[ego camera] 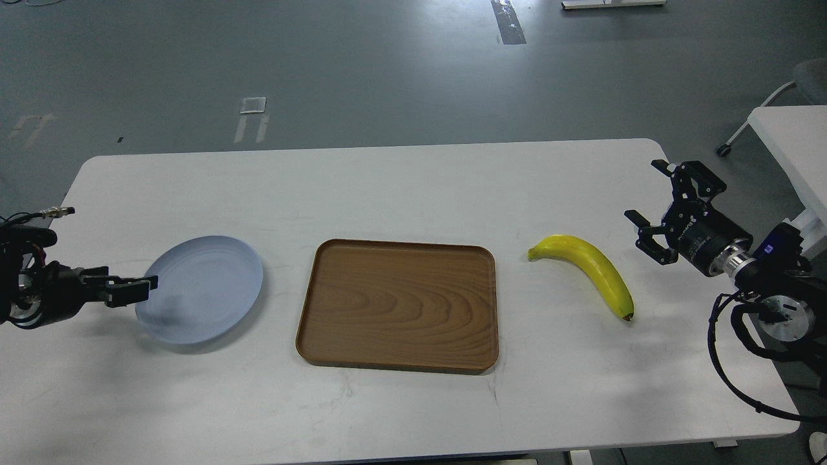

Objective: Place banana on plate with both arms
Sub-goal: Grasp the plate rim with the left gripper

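The yellow banana (591,267) lies on the white table (413,181), right of the tray, with its dark tip toward the front. The pale blue-grey plate (203,287) sits empty at the left. My right gripper (643,190) is open and empty, a short way right of the banana and apart from it. My left gripper (139,289) is low at the plate's left rim, pointing right, and is seen edge-on. Its tip overlaps the rim. I cannot tell whether it touches the plate.
A brown wood-grain tray (397,305) lies empty between the plate and the banana. Another white table (791,139) stands at the far right. The right arm's cables (730,361) hang over the table's right front corner.
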